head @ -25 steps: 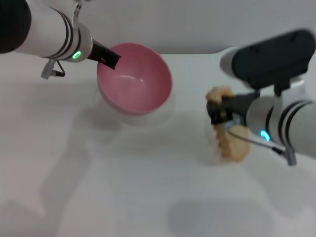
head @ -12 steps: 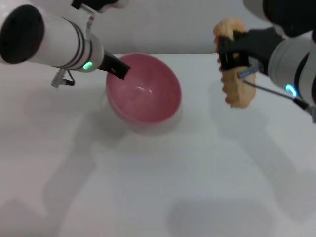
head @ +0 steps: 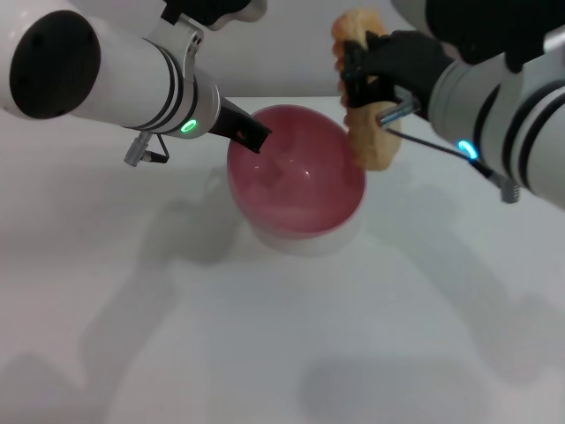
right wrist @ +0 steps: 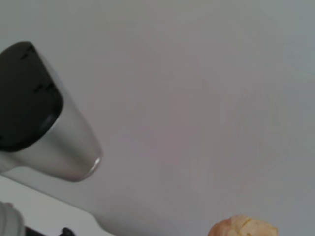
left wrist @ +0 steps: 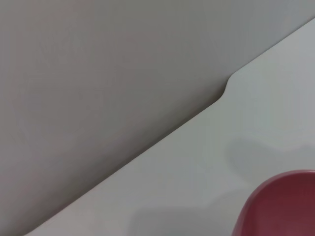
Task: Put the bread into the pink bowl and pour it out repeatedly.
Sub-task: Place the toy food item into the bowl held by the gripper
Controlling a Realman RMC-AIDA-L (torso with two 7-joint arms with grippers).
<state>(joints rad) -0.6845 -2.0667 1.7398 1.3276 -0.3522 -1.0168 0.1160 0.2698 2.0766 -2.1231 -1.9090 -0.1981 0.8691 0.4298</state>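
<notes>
Right now my right claw (head: 364, 69) is clenched on the bread (head: 371, 132), up in the air at the top middle, just over the far rim of the pink bowl (head: 296, 190). My left claw (head: 252, 137) pinches the bowl's rim. I think the bread is light and stiff; holding its middle works well.

Soft even light, faint shadows

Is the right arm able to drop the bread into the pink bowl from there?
Probably yes. The right gripper holds the bread over the far rim of the pink bowl, which the left gripper grips, and nothing blocks the opening.
</notes>
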